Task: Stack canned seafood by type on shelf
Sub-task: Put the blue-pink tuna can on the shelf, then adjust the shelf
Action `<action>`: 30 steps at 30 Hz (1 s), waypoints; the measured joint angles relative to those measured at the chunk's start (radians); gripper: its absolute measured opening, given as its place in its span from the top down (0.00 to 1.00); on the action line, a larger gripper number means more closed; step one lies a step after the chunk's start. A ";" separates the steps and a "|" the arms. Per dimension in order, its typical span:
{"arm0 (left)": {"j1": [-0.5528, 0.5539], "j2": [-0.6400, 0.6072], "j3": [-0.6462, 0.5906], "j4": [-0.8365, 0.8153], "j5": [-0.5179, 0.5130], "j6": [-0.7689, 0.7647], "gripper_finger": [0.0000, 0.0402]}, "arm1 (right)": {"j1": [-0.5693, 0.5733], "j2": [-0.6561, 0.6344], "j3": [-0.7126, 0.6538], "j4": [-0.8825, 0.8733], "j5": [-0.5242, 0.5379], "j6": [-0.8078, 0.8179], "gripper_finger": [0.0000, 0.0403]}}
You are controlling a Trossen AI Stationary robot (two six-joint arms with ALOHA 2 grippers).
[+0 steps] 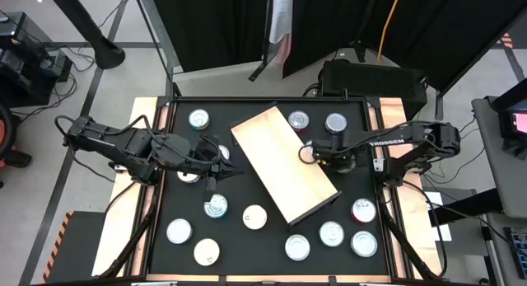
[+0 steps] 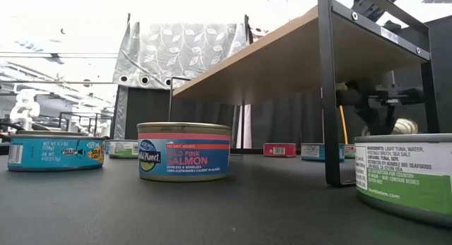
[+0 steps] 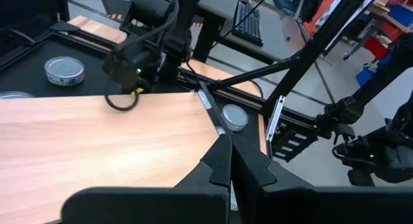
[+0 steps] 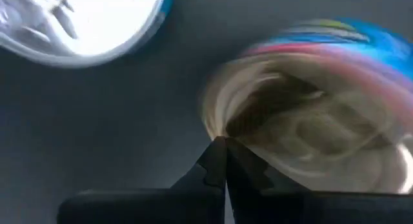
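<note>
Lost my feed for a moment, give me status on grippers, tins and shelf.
Left gripper shut, empty, at shelf's left edge. Right gripper shut, empty, by its right edge. Shelf bare; tins scattered on table.

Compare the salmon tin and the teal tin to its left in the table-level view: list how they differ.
1. The salmon tin carries a pinkish-red band reading PINK SALMON above blue; the teal tin has a blue-teal label with a yellow patch.
2. The salmon tin stands nearer the camera and looks larger; the teal tin sits farther back at the picture's left edge.

Both are short round tins, upright on the black tabletop, neither touched by a gripper.
</note>
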 joint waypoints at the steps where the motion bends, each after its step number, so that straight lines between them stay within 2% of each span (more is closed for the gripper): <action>1: 0.000 0.000 0.000 0.000 0.000 0.000 0.99 | 0.009 0.000 -0.002 0.005 0.001 0.010 1.00; 8: 0.002 0.000 0.000 0.000 0.000 0.008 0.99 | 0.079 0.016 0.000 0.082 0.017 0.054 1.00; 21: 0.002 0.000 0.000 -0.071 0.000 0.003 0.99 | 0.181 0.016 0.001 0.058 0.011 0.071 1.00; 26: 0.002 0.000 0.000 -0.069 0.000 0.002 0.99 | 0.221 -0.056 0.002 0.041 -0.039 0.049 1.00; 30: 0.002 0.000 0.000 -0.068 0.000 0.002 0.99 | 0.232 -0.171 0.001 0.006 -0.039 0.036 0.99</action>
